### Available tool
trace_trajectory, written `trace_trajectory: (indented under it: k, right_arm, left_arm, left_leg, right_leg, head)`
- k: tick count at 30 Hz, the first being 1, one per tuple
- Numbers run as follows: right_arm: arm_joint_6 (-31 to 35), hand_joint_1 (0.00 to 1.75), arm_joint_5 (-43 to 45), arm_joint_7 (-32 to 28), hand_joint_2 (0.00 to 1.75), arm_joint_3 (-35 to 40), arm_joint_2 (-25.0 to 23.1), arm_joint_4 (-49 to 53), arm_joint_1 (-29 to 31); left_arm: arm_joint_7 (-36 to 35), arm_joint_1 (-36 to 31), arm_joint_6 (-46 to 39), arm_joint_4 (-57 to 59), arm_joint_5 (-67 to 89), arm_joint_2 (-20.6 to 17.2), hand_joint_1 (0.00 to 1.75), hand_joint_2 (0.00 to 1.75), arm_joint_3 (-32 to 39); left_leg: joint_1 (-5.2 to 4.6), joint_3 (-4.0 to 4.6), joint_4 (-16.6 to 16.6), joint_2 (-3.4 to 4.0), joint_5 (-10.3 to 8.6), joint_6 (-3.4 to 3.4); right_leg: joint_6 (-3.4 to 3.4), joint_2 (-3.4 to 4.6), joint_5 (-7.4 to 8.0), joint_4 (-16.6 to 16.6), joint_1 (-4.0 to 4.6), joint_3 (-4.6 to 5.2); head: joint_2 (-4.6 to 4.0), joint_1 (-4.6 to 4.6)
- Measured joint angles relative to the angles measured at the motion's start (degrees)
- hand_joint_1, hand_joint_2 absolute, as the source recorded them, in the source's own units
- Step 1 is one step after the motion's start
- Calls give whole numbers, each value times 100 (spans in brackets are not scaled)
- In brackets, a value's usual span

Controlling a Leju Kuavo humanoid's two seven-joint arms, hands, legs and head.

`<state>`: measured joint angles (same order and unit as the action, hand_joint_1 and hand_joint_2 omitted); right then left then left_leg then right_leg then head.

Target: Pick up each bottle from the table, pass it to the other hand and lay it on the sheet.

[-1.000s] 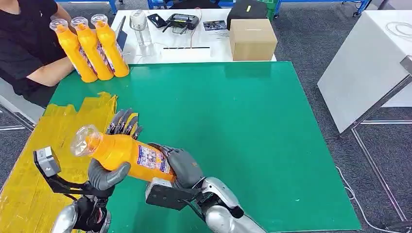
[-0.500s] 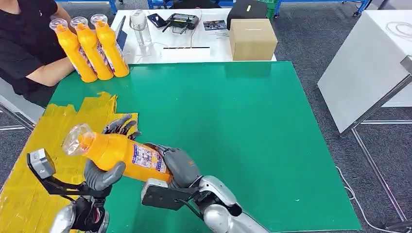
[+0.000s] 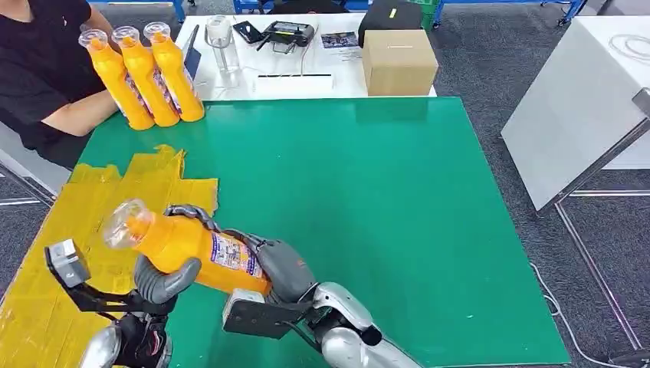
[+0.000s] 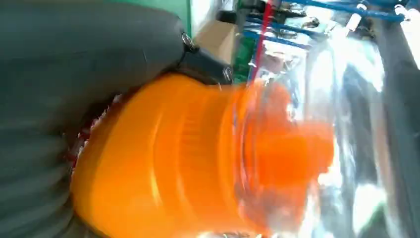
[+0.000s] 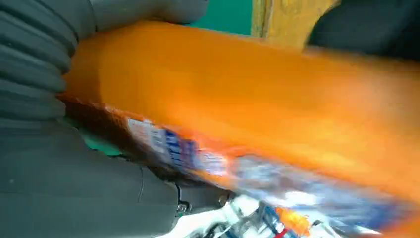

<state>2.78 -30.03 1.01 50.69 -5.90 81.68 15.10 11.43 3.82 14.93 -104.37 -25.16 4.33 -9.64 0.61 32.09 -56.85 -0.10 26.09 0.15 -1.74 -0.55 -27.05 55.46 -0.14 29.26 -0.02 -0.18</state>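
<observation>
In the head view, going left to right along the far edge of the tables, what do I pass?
Three upright orange bottles → clear plastic cup → black controller → brown cardboard box.

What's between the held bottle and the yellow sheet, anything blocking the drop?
Nothing visible. The bottle is gripped by both the left hand and right hand, its capped end already over the yellow sheet, which is bare there.
</observation>
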Motion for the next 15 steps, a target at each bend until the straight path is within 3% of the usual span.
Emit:
trace_trajectory:
  k: [11, 15]
  right_arm:
    - [185, 0, -129, 35, 0, -155, 181, 830, -330]
    - [339, 0, -265, -59, 0, -326, 265, 1238, -545]
  left_arm:
    - [590, 45, -616, -153, 1811, -44, 175, 175, 315]
    - [757, 44, -1196, -225, 3344, -138, 175, 175, 422]
  left_leg:
    - [0, 0, 0, 4, 0, 0]
    - [0, 0, 0, 4, 0, 0]
  right_leg:
    - [0, 3, 0, 0, 0, 0]
    - [0, 2, 0, 0, 0, 1]
  head:
    - [0, 0]
    - [0, 0]
